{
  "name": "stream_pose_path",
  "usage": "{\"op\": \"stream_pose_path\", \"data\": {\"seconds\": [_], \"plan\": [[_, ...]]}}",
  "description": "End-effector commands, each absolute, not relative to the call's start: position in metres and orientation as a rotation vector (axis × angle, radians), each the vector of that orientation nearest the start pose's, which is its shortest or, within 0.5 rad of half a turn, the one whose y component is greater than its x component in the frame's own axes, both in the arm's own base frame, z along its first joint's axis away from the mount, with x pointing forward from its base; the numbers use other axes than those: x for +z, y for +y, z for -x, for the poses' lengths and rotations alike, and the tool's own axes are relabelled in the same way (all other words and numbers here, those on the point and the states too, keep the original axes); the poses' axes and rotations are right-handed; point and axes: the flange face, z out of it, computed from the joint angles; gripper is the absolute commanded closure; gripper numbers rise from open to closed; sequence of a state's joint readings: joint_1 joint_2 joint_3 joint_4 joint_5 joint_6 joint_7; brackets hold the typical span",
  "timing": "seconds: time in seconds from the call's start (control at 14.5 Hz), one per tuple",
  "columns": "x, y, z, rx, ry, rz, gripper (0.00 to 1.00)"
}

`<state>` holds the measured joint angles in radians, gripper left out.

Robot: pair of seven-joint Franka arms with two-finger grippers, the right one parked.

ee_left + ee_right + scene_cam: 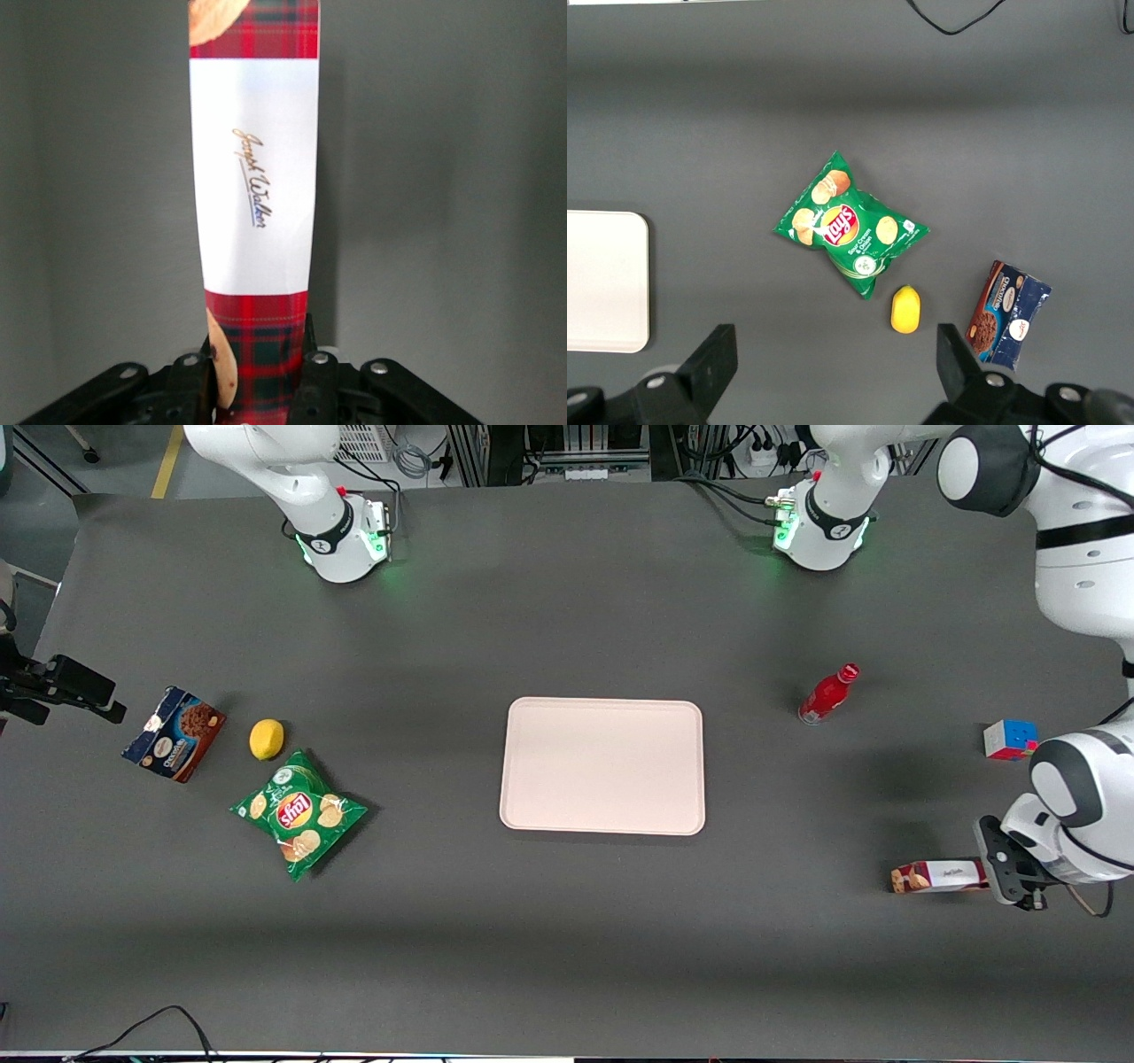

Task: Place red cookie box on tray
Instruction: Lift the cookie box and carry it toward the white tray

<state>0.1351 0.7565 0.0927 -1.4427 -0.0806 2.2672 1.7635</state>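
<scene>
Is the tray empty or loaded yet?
Empty: the tray is bare. The cookie box is off it, toward the working arm's end, in the hand.

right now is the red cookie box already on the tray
No, the red cookie box is held just above the table toward the working arm's end, with the gripper shut on it, apart from the tray.

Glossy white rounded shells on the left arm [1085, 558], with dark grey joint caps and a black band. Green glow at its white base [819, 536], plus a small red dot and black cables trailing off. Black gripper [997, 872] on a white wrist, low over the table [567, 957] toward the working arm's end, clamped on the end of the red cookie box [939, 876]. Matte black fingers [312, 376] and linkages, studded with silver screw heads.
</scene>
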Motion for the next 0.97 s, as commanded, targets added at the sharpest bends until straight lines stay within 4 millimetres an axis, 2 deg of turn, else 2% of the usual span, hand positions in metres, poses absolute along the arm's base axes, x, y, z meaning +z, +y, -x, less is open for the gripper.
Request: {"op": "stream_pose_path", "data": {"seconds": [0.0, 0.28, 0.41, 0.48, 0.62, 0.76, 0.9], "plan": [[0.346, 0.141, -0.715, -0.101, 2.073, 2.239, 1.0], [0.453, 0.126, -0.698, -0.091, 2.007, 2.322, 1.0], [0.492, 0.116, -0.692, -0.067, 2.028, 2.329, 1.0], [0.502, 0.114, -0.691, -0.054, 2.021, 2.35, 1.0], [0.508, 0.109, -0.686, -0.034, 1.946, 2.446, 1.0], [0.515, 0.089, -0.679, 0.004, 1.784, 2.613, 1.0], [0.516, 0.052, -0.673, 0.071, 1.608, 2.788, 1.0]]}}
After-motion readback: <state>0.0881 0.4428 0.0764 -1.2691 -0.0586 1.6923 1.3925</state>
